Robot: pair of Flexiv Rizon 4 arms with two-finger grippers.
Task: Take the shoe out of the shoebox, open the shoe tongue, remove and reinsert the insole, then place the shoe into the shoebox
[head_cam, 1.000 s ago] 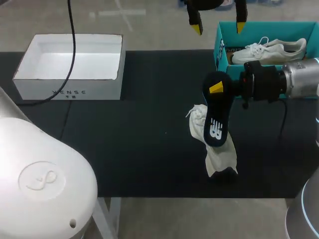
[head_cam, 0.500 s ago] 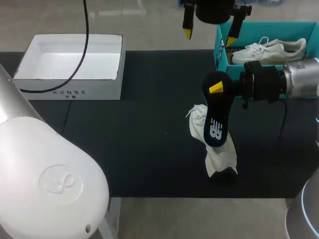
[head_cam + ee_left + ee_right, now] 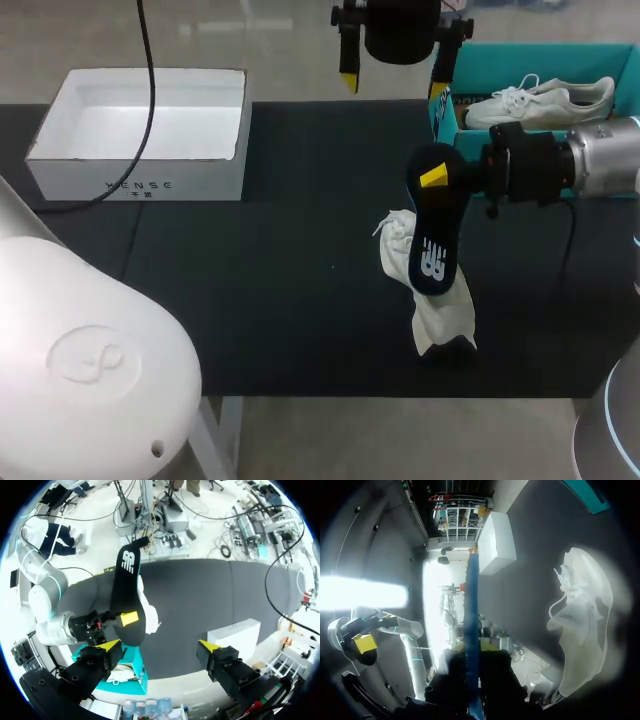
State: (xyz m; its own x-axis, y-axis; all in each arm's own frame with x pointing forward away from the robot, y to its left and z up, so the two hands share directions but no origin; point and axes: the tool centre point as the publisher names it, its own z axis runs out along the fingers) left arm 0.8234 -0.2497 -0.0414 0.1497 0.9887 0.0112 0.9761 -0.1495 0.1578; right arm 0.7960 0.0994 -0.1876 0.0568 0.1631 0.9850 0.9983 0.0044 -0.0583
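Fingers of the right end effector [image 3: 436, 178] pinch the dark insole [image 3: 432, 245], one hidden behind it; the insole half covers the white shoe [image 3: 435, 310] on the black table [image 3: 250, 290]. The left end effector [image 3: 392, 85] hangs spread by the cut-off teal shoebox [image 3: 443, 110].

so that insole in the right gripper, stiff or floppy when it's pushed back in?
Probably fairly stiff: the insole, held at one end by the right gripper, runs out straight with no visible droop. Likely light, since it looks thin edge-on in the right wrist view. Pressed into the slack-looking shoe, it might flex some.
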